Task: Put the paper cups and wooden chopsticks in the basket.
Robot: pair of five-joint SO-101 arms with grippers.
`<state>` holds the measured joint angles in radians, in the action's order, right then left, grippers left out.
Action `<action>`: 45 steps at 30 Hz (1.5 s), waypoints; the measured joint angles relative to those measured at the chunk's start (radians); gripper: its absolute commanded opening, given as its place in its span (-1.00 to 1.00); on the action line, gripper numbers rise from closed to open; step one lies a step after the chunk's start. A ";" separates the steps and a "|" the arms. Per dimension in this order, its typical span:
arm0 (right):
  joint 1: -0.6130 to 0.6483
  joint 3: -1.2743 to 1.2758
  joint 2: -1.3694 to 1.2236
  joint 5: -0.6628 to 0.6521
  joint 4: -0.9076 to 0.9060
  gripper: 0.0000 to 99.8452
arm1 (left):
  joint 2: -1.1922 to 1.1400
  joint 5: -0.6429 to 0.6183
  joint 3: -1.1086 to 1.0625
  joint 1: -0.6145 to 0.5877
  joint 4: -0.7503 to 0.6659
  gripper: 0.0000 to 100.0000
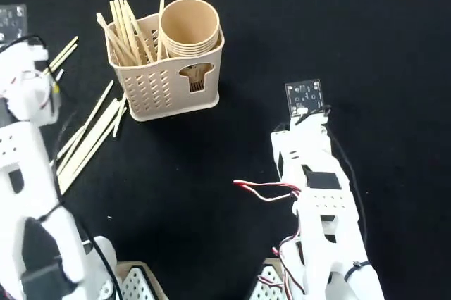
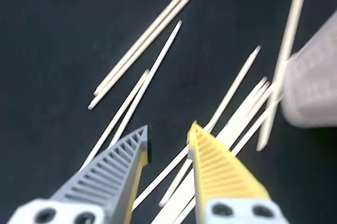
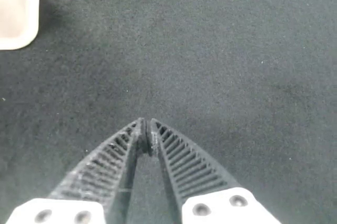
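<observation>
Chopsticks [image 1: 90,138] loose on table [image 1: 338,46] beside basket [image 1: 169,92]; more standing inside next to stacked cups [image 1: 189,27]. Judged at chopstick pickup, cups finished. Left gripper [image 2: 168,126] spread, empty, above loose sticks. Next: lower, straddle one stick, pinch. Right gripper [image 3: 147,124] pressed together, empty, over bare table.

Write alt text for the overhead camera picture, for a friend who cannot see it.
A beige basket on a black table holds a stack of paper cups and several chopsticks. More loose chopsticks lie scattered on the table beside it, near the white left arm; the white right arm rests apart.
</observation>
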<state>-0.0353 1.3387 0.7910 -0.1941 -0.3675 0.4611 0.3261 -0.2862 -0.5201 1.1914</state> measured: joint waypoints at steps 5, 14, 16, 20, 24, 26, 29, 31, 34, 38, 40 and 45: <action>0.000 0.000 0.000 0.000 0.000 -0.97 | -0.091 0.204 -0.046 -0.086 0.000 -0.74; 0.000 0.000 0.000 0.000 0.000 -0.97 | -0.290 0.299 -0.058 -0.164 -0.115 -0.74; 0.000 0.000 0.000 0.000 0.000 -0.97 | -0.347 0.302 -0.058 -0.170 -0.147 -0.74; 0.000 0.000 0.000 0.000 0.000 -0.97 | -0.439 0.307 -0.058 -0.170 -0.201 -0.74; 0.000 0.000 0.000 0.000 0.000 -0.97 | -0.503 0.307 -0.052 -0.170 -0.221 -0.74; 0.000 0.000 0.000 0.000 0.000 -0.97 | -0.525 0.307 -0.038 -0.170 -0.221 -0.74; 0.000 0.000 0.000 0.000 0.000 -0.97 | -0.563 0.307 -0.017 -0.170 -0.224 -0.74; 0.000 0.000 0.000 0.000 0.000 -0.97 | -0.589 0.307 0.002 -0.170 -0.224 -0.74; 0.000 0.000 0.000 0.000 0.000 -0.97 | -0.646 0.307 0.043 -0.170 -0.224 -0.73; 0.000 0.000 0.000 0.000 0.000 -0.97 | -0.743 0.307 0.143 -0.170 -0.224 -0.73; 0.000 0.000 0.000 0.000 0.000 -0.97 | -0.806 0.307 0.203 -0.170 -0.224 -0.73; 0.000 0.000 0.000 0.000 0.000 -0.97 | -0.976 0.310 0.384 -0.170 -0.213 -0.73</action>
<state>-0.0353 1.3387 0.7910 -0.1941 -0.3675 -0.5148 0.6360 0.0974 -0.6905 0.9782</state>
